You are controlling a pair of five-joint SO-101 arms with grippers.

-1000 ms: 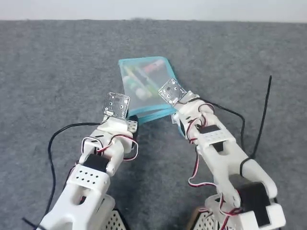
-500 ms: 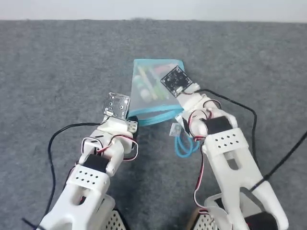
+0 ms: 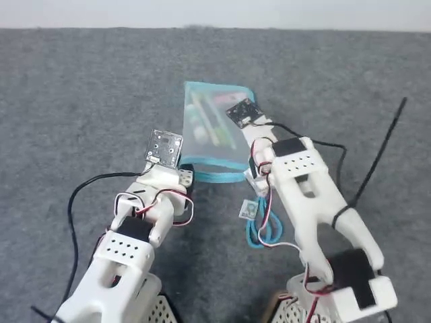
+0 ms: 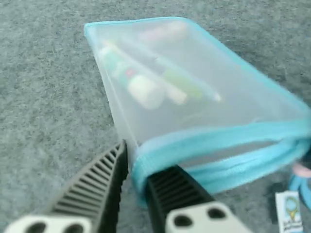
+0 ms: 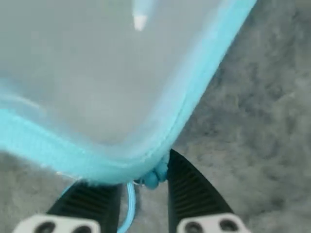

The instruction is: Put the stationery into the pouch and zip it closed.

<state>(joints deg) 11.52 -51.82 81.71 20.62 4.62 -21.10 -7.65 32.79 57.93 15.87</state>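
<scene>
The translucent pouch (image 3: 210, 134) with light-blue trim lies mid-table, with pens and markers (image 4: 160, 85) inside it. My left gripper (image 4: 137, 162) is shut on the pouch's near corner (image 3: 186, 173), clamping the blue zipper edge. At the opposite near corner, my right gripper (image 5: 146, 172) is slightly open around the blue zipper pull (image 5: 153, 177); in the high view its wrist (image 3: 244, 113) hangs over the pouch's right side and hides the fingers. A blue cord (image 3: 259, 225) with a small tag (image 3: 247, 209) trails from that corner onto the mat.
Grey felt mat (image 3: 81, 101) covers the table, with open room to the left, right and beyond the pouch. Black cables (image 3: 74, 202) run beside both arms. The mat's far edge (image 3: 215, 28) meets a pale wall.
The pouch has turned, its far end swinging right. The right arm has shifted over the pouch's right side, and the blue cord with its tag now lies in view on the mat. The left arm held still.
</scene>
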